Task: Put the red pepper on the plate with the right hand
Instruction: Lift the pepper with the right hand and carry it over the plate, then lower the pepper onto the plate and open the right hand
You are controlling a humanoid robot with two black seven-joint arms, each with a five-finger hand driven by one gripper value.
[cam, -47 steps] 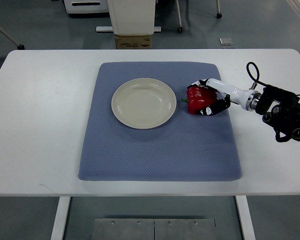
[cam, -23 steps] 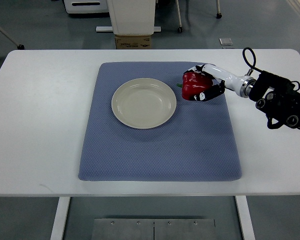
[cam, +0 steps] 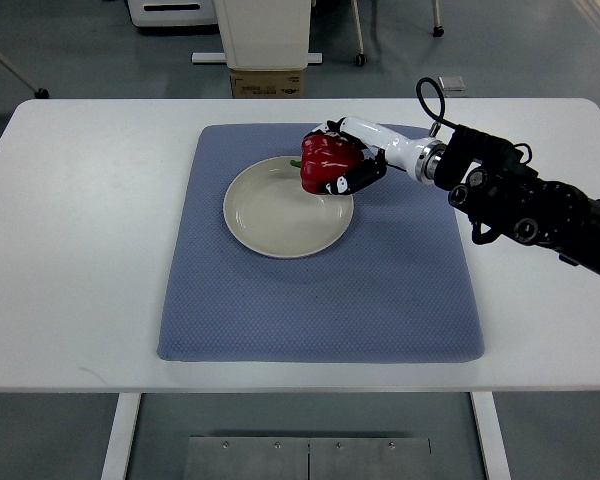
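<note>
**One glossy pepper gripped above the plate's rim**

One arm of mine is at work. My right hand [cam: 348, 168] reaches in from the right, its black-and-white fingers [cam: 342, 184] curled around the red pepper [cam: 323, 164], a lumpy, shiny fruit with a short green stem pointing left. I hold it over the upper right edge of the plate [cam: 270, 215], a round, shallow, cream dish with a smooth raised rim. I cannot tell whether the pepper touches the rim. The plate sits on a blue-grey mat [cam: 380, 290], square with rounded corners and a fine dimpled weave, spread over the plain white worktop [cam: 80, 250].
</note>
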